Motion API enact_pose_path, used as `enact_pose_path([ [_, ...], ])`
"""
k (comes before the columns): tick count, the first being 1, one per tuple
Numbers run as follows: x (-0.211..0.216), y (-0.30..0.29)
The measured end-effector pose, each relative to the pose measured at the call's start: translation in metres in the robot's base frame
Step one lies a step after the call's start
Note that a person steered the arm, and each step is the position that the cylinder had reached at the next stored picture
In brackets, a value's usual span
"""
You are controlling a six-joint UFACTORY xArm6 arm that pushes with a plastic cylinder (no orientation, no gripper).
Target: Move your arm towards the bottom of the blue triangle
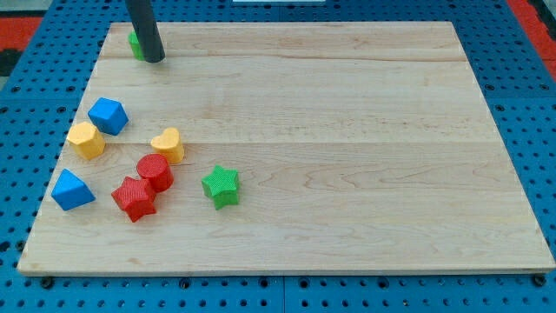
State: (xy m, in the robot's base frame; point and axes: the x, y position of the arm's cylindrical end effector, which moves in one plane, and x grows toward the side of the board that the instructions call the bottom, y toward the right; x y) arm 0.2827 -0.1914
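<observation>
The blue triangle (72, 190) lies near the board's left edge, low in the view. My tip (154, 59) rests on the board at the top left, far above the triangle, and touches a green block (135, 43) that the rod mostly hides. Between the tip and the triangle lie a blue cube (109, 115), a yellow hexagon (86, 139) and a yellow heart (168, 144).
A red cylinder (155, 171) and a red star (134, 198) sit just right of the blue triangle. A green star (221, 185) lies further right. The wooden board (347, 130) rests on a blue pegboard table.
</observation>
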Motion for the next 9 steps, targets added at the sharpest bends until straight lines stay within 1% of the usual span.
enact_pose_path([
  [1,0.015,0.026],
  [2,0.049,0.035],
  [3,0.052,0.136],
  [4,0.077,0.224],
  [5,0.125,0.26],
  [6,0.198,0.26],
  [7,0.238,0.251],
  [8,0.286,0.173],
  [9,0.322,0.079],
])
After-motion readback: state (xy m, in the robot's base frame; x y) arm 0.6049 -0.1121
